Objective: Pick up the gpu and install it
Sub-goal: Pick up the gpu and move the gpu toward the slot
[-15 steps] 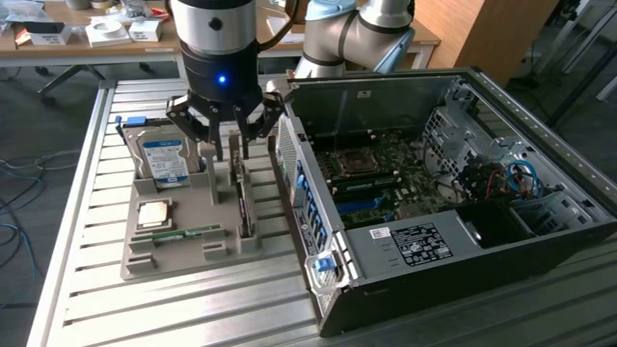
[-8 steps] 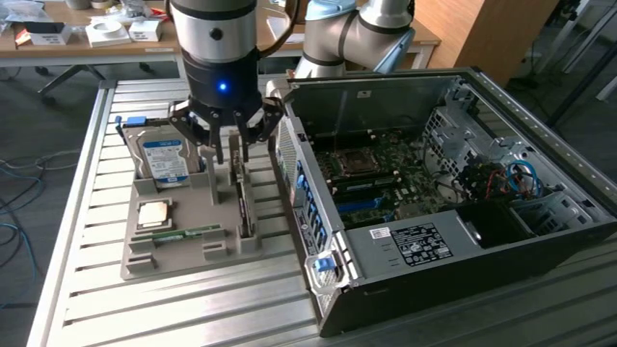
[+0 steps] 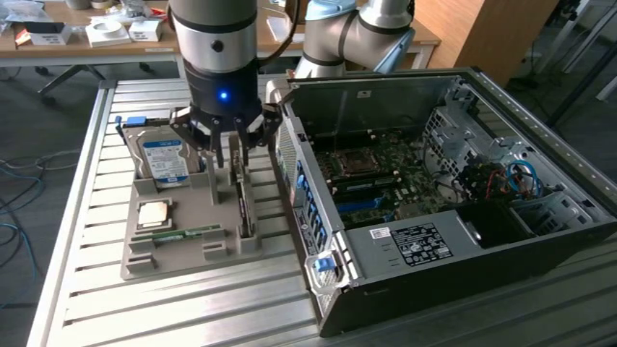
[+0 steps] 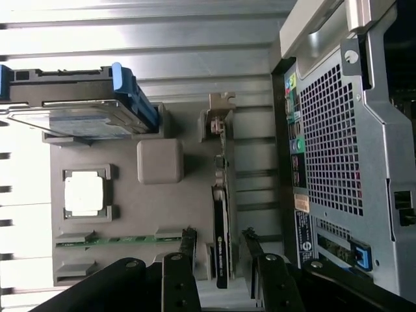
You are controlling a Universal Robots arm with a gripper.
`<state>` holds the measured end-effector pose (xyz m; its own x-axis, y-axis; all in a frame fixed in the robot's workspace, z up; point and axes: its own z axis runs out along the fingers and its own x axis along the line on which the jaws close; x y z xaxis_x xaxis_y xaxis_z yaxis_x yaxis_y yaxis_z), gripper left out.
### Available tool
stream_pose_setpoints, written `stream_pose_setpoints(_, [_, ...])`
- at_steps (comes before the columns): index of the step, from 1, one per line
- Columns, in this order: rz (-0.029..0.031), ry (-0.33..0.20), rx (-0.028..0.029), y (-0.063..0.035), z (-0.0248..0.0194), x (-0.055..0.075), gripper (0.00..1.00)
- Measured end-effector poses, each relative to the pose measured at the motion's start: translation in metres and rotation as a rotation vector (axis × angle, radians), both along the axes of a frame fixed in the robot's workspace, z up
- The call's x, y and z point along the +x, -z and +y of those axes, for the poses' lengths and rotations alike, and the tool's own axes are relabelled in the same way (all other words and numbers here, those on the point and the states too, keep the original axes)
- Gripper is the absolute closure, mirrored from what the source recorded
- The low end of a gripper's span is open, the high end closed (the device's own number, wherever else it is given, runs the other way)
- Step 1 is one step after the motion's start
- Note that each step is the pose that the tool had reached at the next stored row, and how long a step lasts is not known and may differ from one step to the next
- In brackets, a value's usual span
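Since the gpu [image 3: 246, 196] [image 4: 221, 214] stands on edge in the grey holder [image 3: 183, 217] directly beneath the gripper [image 3: 230, 155] [image 4: 219, 235], whose fingers are spread to either side of the card without touching it, a good grasp probably needs a straight, centred descent. The fingers should close on the flat faces, clear of the computer case [image 3: 434, 246] close beside them.

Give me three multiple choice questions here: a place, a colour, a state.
1. Where does the graphics card stand? A in the computer case; B in the grey tray; C on the table.
2. What colour are the clips on the hard drive? A blue; B red; C yellow.
3. How is the pincer? A shut on the card; B open astride the card; C shut on the hard drive.
Answers: B, it stands on edge in the tray; A, they show blue; B, a finger sits on each side.
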<state>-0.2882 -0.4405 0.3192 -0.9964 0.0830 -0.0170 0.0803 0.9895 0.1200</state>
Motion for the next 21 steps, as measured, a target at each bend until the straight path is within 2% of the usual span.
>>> stream_pose_setpoints(3, [-0.0002, 0.000, 0.0037, 0.0049, 0.0000, 0.000, 0.58])
stream_pose_setpoints(12, [0.0001, 0.000, 0.0083, 0.0209, 0.0000, 0.000, 0.58])
stream_pose_setpoints(21, [-0.0001, 0.000, 0.0184, 0.0367, 0.0000, 0.000, 0.58])
